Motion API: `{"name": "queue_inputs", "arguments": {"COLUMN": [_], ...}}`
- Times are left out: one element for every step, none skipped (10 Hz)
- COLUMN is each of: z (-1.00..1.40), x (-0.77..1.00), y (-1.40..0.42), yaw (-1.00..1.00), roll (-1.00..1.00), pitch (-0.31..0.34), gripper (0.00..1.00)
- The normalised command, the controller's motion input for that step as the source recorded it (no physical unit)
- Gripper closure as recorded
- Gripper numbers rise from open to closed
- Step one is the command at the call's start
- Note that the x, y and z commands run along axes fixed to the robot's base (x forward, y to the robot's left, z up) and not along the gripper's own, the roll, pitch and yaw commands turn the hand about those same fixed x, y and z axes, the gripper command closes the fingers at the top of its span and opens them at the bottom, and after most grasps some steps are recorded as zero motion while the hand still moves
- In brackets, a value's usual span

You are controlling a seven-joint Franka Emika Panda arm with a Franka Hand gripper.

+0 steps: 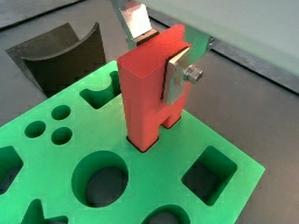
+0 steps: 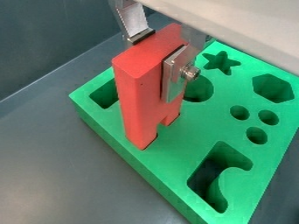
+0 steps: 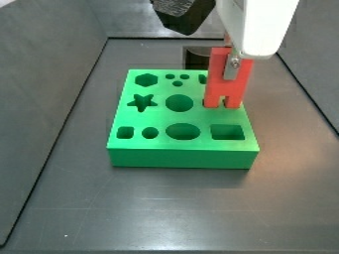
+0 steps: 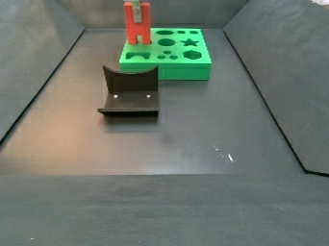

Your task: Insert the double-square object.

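My gripper (image 1: 158, 52) is shut on the double-square object (image 1: 142, 96), a tall red bar held upright by its upper part; silver fingers (image 1: 177, 74) press on two opposite faces. Its slotted lower end meets the top of the green block (image 1: 152, 162) at a hole near one edge; I cannot tell how deep the legs sit. Both side views show the red bar (image 3: 219, 89) (image 4: 135, 29) standing on the green block (image 3: 179, 154) (image 4: 193, 69) under the gripper (image 3: 228, 64). The other wrist view shows the same grip (image 2: 156, 48) on the bar (image 2: 140, 96).
The green block (image 2: 228, 131) has several other shaped holes: star, hexagon, rounds, oval, square. The dark fixture (image 4: 129, 91) stands on the floor a little in front of the block, also seen in a wrist view (image 1: 59, 52). Dark walls ring the floor.
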Motion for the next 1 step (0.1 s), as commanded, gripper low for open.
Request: {"name": "queue_inputs", "arguments": {"z": [0.00], "x": [0.00], "y": [0.00], "yaw": [0.00], "roll": [0.00], "pitch": [0.000], "gripper": [1.00]}}
